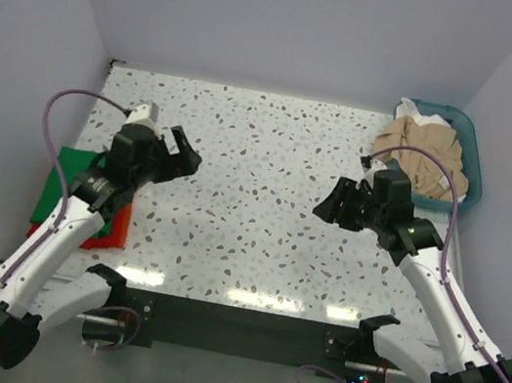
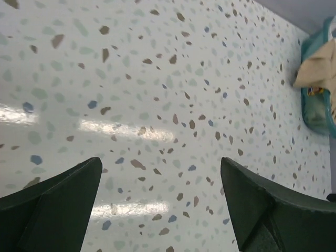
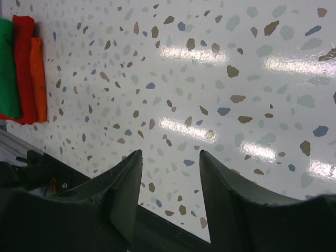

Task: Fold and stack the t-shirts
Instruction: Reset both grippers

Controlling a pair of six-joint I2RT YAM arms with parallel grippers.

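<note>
The green t-shirt [image 1: 65,176] lies on the red t-shirt [image 1: 112,226] at the table's [image 1: 274,145] left edge, partly under the left arm [image 1: 61,229]. Beige t-shirts [image 1: 423,147] sit in the teal basket [image 1: 472,182], far right. The left gripper [image 2: 160,163] and the right gripper [image 3: 169,155] are both spread and empty.

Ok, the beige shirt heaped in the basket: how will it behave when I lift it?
Probably floppy: the beige shirt lies crumpled and drapes over the teal basket rim, so it should sag and unfurl. Likely light, being thin cloth. Lifting may tug the basket along.
</note>
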